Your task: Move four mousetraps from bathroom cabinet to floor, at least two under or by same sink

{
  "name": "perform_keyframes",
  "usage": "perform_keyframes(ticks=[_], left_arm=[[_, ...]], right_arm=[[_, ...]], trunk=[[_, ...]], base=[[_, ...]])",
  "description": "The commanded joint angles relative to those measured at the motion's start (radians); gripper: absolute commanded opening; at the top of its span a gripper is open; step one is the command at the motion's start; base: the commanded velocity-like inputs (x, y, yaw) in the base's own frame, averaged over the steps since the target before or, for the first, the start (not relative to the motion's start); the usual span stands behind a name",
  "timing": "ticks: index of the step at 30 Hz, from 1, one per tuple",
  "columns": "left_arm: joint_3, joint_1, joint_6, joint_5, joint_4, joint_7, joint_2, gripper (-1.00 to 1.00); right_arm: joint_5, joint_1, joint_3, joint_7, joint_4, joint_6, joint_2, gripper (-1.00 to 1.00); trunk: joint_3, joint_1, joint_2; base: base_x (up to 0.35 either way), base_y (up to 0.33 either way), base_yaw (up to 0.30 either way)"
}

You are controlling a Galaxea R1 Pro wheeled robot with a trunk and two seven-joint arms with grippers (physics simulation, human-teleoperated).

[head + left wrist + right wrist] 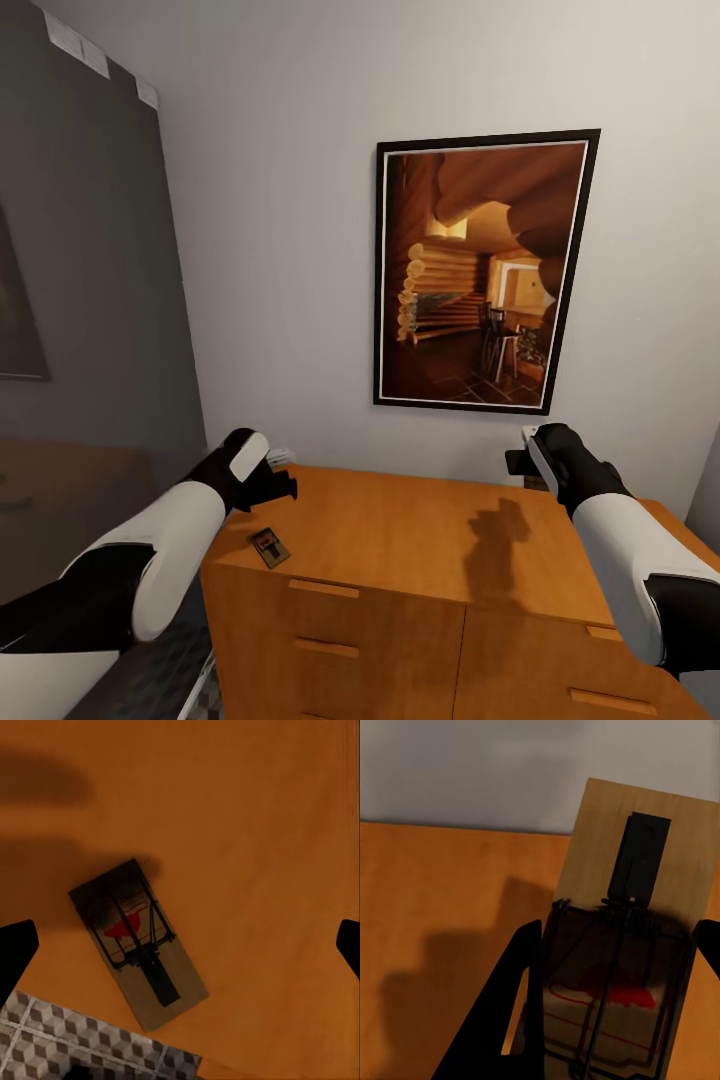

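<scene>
The orange-brown cabinet (400, 530) stands right in front of me against the white wall. One mousetrap (269, 547) lies flat near the front left corner of its top. My left gripper (285, 487) hovers open above that corner. The left wrist view looks straight down on this mousetrap (139, 941), which has a red patch under its wire, with the dark fingertips (15, 952) wide apart on either side. My right gripper (520, 462) hangs over the cabinet's back right, shut on a second mousetrap (622, 945) that sticks out between its fingers (502, 1020).
A large black-framed picture (485, 270) of a log interior hangs on the wall above the cabinet. A dark grey wall (90, 280) runs along the left. Cube-patterned bathroom floor (67, 1042) shows just past the cabinet's left edge. The drawers (325, 620) have bar handles.
</scene>
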Motion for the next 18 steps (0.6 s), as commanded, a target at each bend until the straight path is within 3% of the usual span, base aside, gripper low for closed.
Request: perform_keyframes(ticks=[1,7,18], left_arm=[[0.000,-0.001,0.001,0.004,-0.001,0.009,-0.005,1.00],[-0.027,-0.001,-0.037,-0.024,0.003,0.009,-0.027,1.00],[-0.038,-0.001,-0.060,-0.034,0.013,0.008,-0.033,1.00]], right_arm=[[0.009,-0.001,-0.004,0.006,-0.001,0.004,0.001,-1.00],[0.009,-0.001,-0.004,0.006,-0.001,0.004,0.000,-1.00],[0.009,-0.001,-0.004,0.009,-0.001,0.005,-0.003,-1.00]], trunk=[[-0.002,0.000,-0.001],[-0.002,0.000,-0.001],[-0.036,0.042,-0.078]], base=[[0.000,0.000,0.000],[0.000,0.000,0.000],[0.000,0.000,0.000]])
